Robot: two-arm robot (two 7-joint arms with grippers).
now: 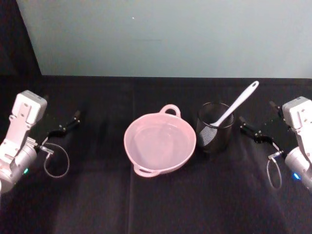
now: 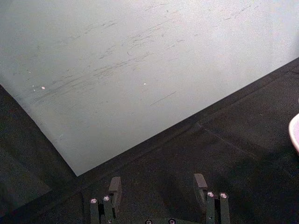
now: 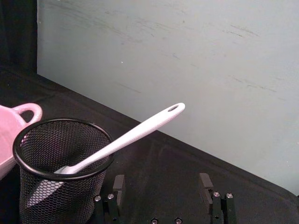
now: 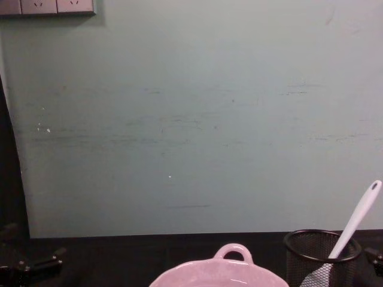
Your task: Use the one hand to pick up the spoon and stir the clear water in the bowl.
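spoon (image 1: 236, 105) is stood scoop-down in black wire-mesh cup (image 1: 217, 140), handle leaned over the rim | cup is set just right of pink bowl (image 1: 127, 146) | clear water (image 1: 158, 144) is held in bowl | right gripper (image 3: 161, 184) is parked near cup, jaws spread, nothing held | left gripper (image 2: 158, 184) is parked far left, jaws spread, empty

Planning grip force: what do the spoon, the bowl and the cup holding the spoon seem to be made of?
Spoon: smooth white plastic, it seems, matte, moulded hole in the handle end. Bowl: pale pink, glossy with soft glints, probably glazed ceramic, possibly plastic. Cup: black wire mesh, see-through weave, solid rim; likely coated metal.
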